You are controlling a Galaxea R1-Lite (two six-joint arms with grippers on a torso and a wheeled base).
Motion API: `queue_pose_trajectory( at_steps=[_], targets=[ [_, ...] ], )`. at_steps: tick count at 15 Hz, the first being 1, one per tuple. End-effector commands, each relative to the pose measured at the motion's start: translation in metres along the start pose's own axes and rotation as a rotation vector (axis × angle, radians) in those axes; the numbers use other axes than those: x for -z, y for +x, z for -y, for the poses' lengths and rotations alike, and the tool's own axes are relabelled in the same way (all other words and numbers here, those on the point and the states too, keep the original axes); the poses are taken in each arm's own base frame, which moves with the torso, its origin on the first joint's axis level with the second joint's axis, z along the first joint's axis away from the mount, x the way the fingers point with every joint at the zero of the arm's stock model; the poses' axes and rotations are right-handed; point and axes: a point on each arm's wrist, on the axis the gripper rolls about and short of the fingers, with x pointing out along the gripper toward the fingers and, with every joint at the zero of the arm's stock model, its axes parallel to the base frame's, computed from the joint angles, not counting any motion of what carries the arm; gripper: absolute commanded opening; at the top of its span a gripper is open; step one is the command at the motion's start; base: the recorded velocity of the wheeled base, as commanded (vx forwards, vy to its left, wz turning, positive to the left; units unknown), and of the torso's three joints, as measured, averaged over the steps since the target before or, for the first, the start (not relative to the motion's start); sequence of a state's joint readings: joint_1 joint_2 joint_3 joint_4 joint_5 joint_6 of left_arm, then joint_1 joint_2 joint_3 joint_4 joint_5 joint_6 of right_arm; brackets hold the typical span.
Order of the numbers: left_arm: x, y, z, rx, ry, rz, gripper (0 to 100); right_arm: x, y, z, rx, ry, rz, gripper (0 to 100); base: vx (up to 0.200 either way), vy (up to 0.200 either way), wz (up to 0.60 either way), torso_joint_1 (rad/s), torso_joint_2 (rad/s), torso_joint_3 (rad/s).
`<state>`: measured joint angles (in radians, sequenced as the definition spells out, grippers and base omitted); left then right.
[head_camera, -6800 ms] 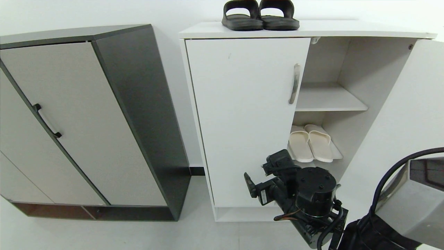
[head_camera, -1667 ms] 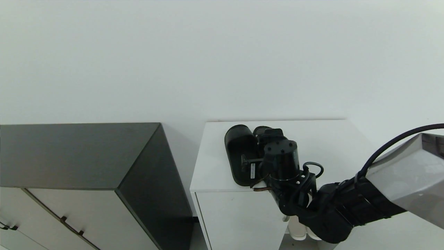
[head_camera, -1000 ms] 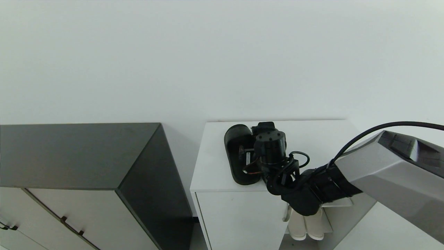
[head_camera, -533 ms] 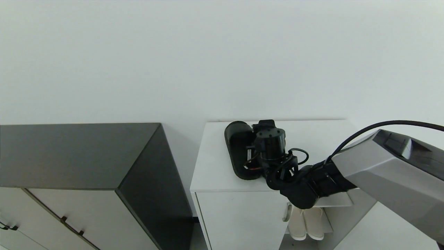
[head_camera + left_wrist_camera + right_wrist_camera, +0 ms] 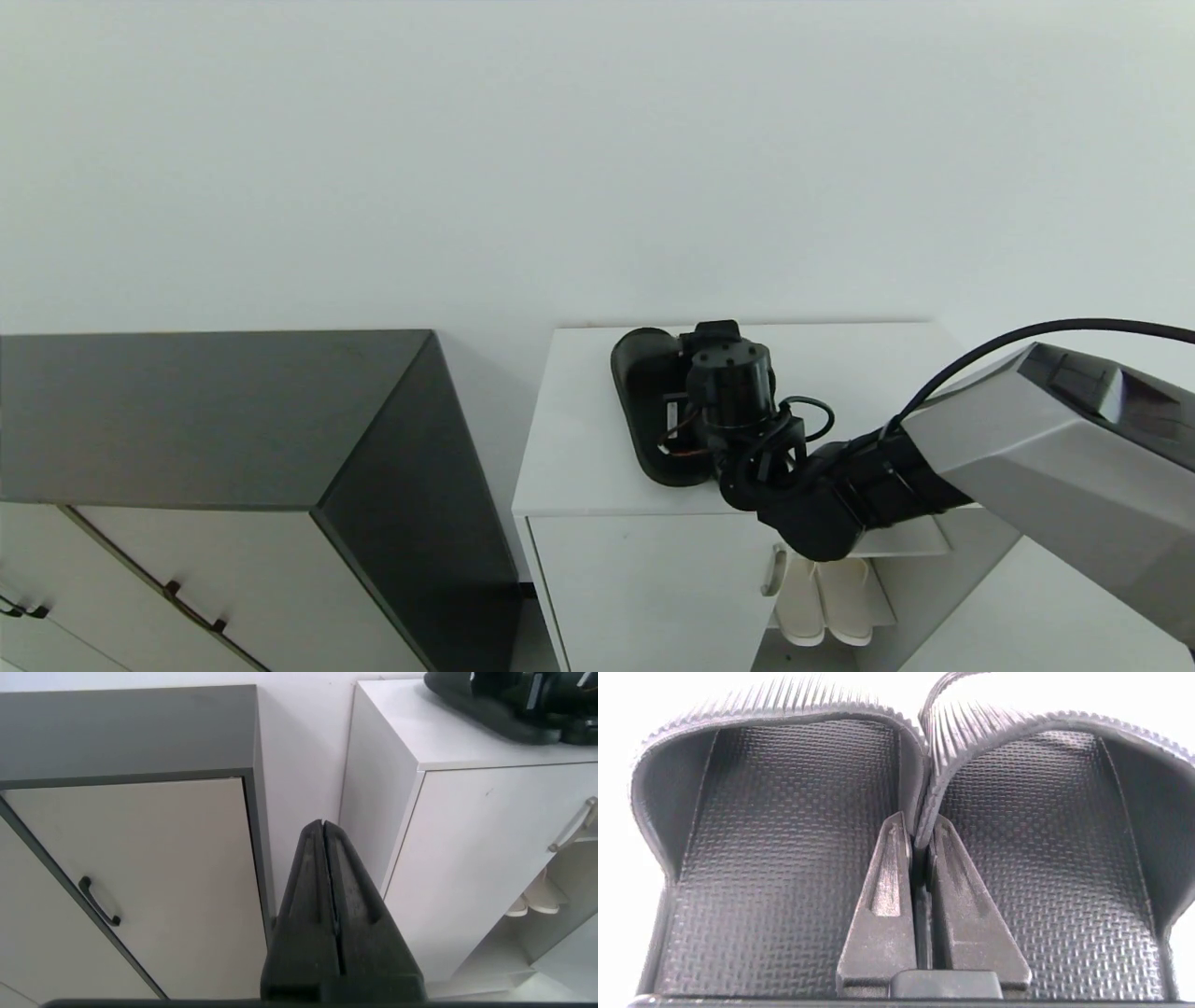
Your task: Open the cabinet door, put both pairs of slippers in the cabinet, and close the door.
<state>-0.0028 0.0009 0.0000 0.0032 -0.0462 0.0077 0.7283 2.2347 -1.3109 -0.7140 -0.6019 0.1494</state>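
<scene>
A pair of black slippers [image 5: 644, 411] lies on top of the white cabinet [image 5: 579, 457]. My right gripper [image 5: 917, 831] is shut on the two inner side walls of the black slippers [image 5: 785, 840], pinching them together between the straps. A pair of white slippers [image 5: 826, 602] lies on a lower shelf inside the cabinet, behind the open right door. The cabinet's left door [image 5: 644, 597] is shut. My left gripper [image 5: 322, 831] is shut on nothing, held low in front of the gap between the two cabinets, and beyond it the black slippers [image 5: 486, 695] show.
A dark grey cabinet [image 5: 215, 411] with pale doors [image 5: 140, 877] stands close to the left of the white one. A bare white wall rises behind both. The white cabinet's open right door [image 5: 1036, 616] juts out below my right arm.
The head camera has risen from the cabinet front to its top. Over the last second the right gripper closed on the slippers, and the left black slipper slid slightly right.
</scene>
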Motion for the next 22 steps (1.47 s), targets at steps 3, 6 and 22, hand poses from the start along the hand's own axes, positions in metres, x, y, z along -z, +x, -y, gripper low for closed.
queue_pose_trajectory(
  at_steps=[3,6,22],
  targets=[
    [0.0,0.0,0.0,0.0,0.0,-0.001,0,-0.028,-0.043,0.018,-0.06,0.005,0.016,0,0.0,0.0,0.0,0.0,0.0,0.0],
    [0.0,0.0,0.0,0.0,0.0,-0.001,0,-0.033,-0.082,0.04,-0.116,-0.011,-0.012,0,0.0,0.0,0.0,0.0,0.0,0.0],
    [0.0,0.0,0.0,0.002,0.002,-0.001,0,-0.014,-0.159,0.064,-0.332,-0.153,-0.102,0,-0.025,0.0,0.0,0.001,0.0,0.0]
  ],
)
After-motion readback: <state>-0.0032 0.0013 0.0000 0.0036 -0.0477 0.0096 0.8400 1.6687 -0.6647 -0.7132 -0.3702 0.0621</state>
